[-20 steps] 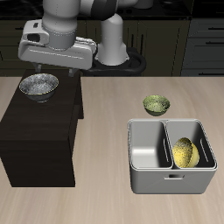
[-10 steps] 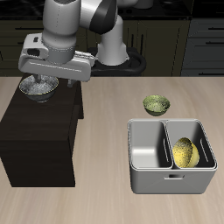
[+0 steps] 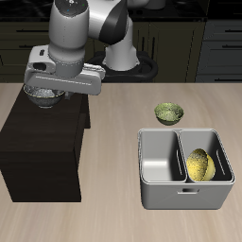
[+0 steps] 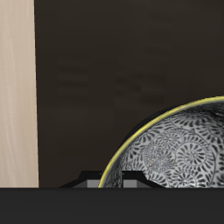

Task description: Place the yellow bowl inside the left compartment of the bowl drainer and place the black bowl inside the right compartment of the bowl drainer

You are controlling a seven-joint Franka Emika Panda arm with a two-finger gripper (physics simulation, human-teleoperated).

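The black bowl [image 3: 40, 95], grey-speckled with a pale rim, sits on top of a dark cabinet [image 3: 43, 142]. My gripper [image 3: 47, 92] hangs right over it, its fingers closed on the bowl's rim and mostly hidden behind the hand. In the wrist view the black bowl [image 4: 175, 153] is close, seen from above. The yellow bowl [image 3: 198, 164] leans on its edge inside the bowl drainer [image 3: 185, 196], in the compartment farther from the cabinet. The other compartment holds nothing.
An olive-green bowl [image 3: 168, 113] sits on the table just behind the drainer. The dark cabinet is a tall block standing on the wooden table [image 3: 113, 161]. The arm's base [image 3: 121, 57] rises at the back.
The hand has moved down and a little toward the table's front, closing in on the black bowl. The black bowl has shifted slightly to the right; the other bowls and the drainer have not moved.
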